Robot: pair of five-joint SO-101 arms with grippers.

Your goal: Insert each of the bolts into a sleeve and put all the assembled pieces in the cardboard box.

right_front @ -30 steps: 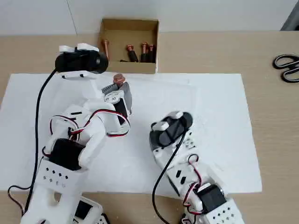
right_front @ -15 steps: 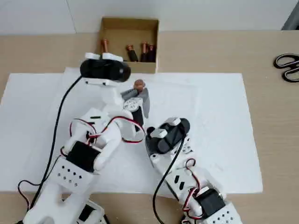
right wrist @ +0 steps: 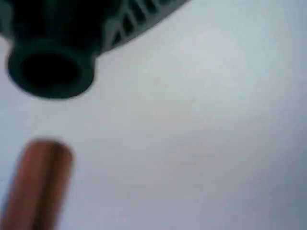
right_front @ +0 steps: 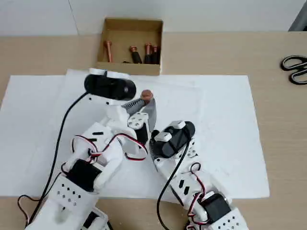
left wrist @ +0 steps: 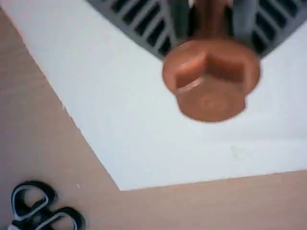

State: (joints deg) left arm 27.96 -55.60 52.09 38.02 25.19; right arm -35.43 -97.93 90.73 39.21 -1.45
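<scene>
Right gripper (right wrist: 64, 36) looks clamped on the black sleeve (right wrist: 50, 72), open bore facing out, held low over the white sheet (right_front: 225, 110). Left gripper (right_front: 144, 106) is closed on the copper bolt (left wrist: 211, 79), ribbed fingers (left wrist: 139, 19) on the shank just behind the hex head. In the right wrist view the shank end sits near the sleeve mouth but apart from it and off the bore axis. Main risk: if the left arm pushes in with that offset, the tip probably hits the sleeve rim instead of entering, and either part could twist or slip in its grip. The grip sits close to the head, so the long free shank can likely swing off line under side load. The two wrists are crowded together in the high view, so a correction move could bump one arm into the other. A dropped part would land on the sheet and may roll. Further out, the cardboard box (right_front: 129, 69) already holds assembled pieces (right_front: 144, 51); a careless drop-off could catch its front wall. Scissors (right_front: 295, 67) lie well clear on the table (right_front: 278, 143).
</scene>
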